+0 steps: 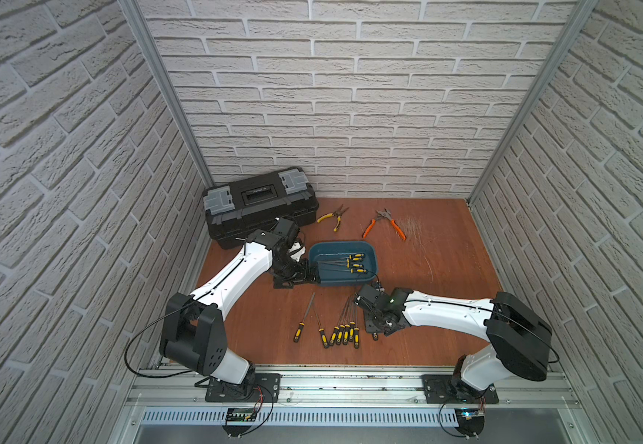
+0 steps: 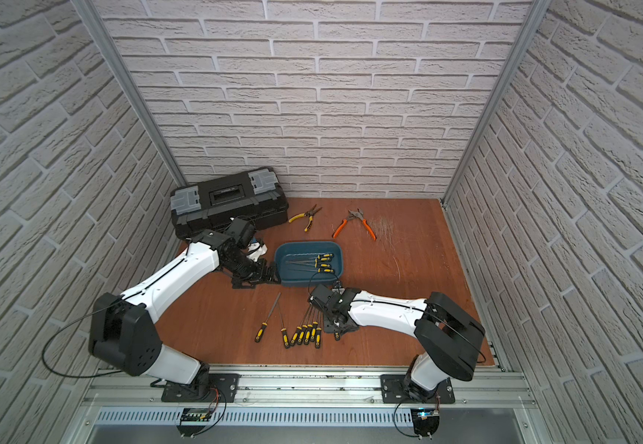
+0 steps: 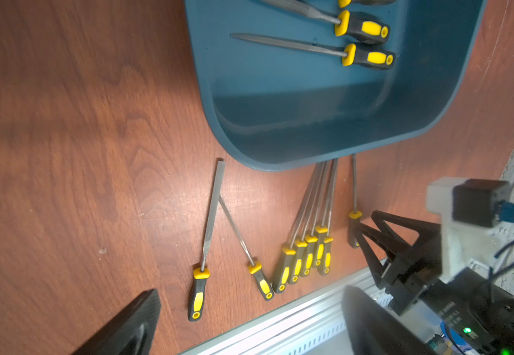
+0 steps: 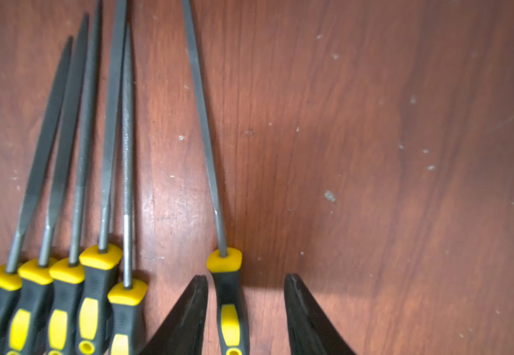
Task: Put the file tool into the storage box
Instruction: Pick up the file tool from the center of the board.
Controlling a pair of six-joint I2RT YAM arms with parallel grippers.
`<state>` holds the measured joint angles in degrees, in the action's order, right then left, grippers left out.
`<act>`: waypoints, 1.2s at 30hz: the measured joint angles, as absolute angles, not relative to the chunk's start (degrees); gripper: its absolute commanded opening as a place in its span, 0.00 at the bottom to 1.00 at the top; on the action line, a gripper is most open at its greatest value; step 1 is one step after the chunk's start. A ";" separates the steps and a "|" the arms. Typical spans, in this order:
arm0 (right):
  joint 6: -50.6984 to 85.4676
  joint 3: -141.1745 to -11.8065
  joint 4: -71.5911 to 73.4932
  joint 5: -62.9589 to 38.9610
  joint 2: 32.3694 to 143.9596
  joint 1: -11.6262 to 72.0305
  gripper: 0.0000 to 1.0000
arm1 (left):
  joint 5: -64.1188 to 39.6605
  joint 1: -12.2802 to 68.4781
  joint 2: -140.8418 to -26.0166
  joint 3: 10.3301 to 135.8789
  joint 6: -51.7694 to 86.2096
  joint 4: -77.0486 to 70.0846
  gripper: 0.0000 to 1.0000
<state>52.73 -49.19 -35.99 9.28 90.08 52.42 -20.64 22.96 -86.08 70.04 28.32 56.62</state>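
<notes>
Your right claw stands open astride the handle of the lone file, which lies flat on the table, tip near the storage box; one finger sits much closer, so closing may shove it away from the bunched files; an off-centre pinch could let it swing.

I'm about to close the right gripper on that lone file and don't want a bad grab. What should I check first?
1. Handle of the lone file lies between the fingers of the right gripper: ok.
2. Handle centred in the gap: not ok, it sits near one finger.
3. The bundle of files is clear of the fingers: ok.
4. The storage box has free floor: ok.
5. The left gripper touches the storage box: cannot tell.
</notes>
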 measured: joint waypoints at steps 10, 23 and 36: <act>50.26 -50.76 -34.85 8.71 93.25 52.42 0.43 | -20.14 22.96 -84.66 70.30 28.29 57.21 0.98; 49.74 -50.72 -34.68 10.15 93.12 52.62 0.17 | -18.41 22.96 -84.55 76.79 28.27 59.90 0.98; 52.60 -44.95 -43.68 16.62 74.28 52.66 0.16 | -17.26 23.53 -81.56 81.80 29.17 60.27 0.98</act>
<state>52.60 -44.95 -43.68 16.62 74.28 52.66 -17.26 23.53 -81.56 81.80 29.17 60.27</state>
